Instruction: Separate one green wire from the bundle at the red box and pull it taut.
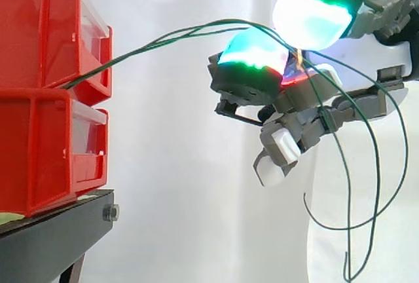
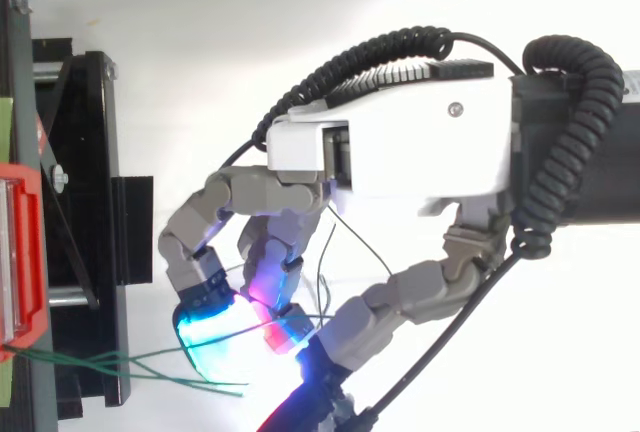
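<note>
Hand [image 2: 390,157] pinches green wires [image 1: 163,37] between glowing pads [image 1: 252,50], strands arcing across open air from stacked red bins [image 1: 33,145] on the black stand [image 1: 52,237], tails dangling below.

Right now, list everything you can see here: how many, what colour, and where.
red bins: two, red with clear fronts, stacked at the left on the stand.
black stand: one, black, under the bins.
pale green sheet: one, between the lower bin and the stand.
green wires: several thin strands, exact count unclear, running from between the bins to the hand, loose ends hanging below it.
white curtain: one, behind everything.
hand: one, grey and white with glowing pads, right of the bins, fingers curled on the wires.
</note>
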